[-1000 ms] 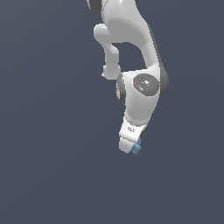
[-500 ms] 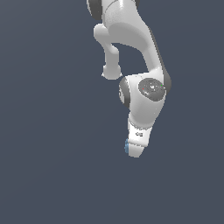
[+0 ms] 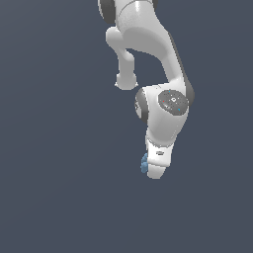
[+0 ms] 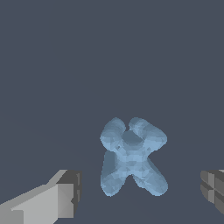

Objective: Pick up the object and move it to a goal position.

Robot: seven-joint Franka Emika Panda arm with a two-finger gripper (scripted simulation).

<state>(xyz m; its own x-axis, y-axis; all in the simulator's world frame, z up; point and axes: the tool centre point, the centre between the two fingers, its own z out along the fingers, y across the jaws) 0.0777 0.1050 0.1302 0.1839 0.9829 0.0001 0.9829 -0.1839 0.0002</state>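
1. The object (image 4: 131, 156) is a small light-blue lump, matte and faceted, shaped like an X with four rounded lobes.
2. It lies on the plain dark grey table (image 4: 52, 65), between the two pale grey fingers (image 4: 57, 199), touching neither.
3. The jaws are released, spread wide with the object in the gap.
4. In the exterior view the glossy white arm (image 3: 148, 54) bends down to the gripper (image 3: 154, 174), and only a blue edge of the object (image 3: 144, 164) peeks out on that view's left.
5. Compared with a second ago, the gripper sits lower and further toward the exterior view's right, now hiding most of the object.
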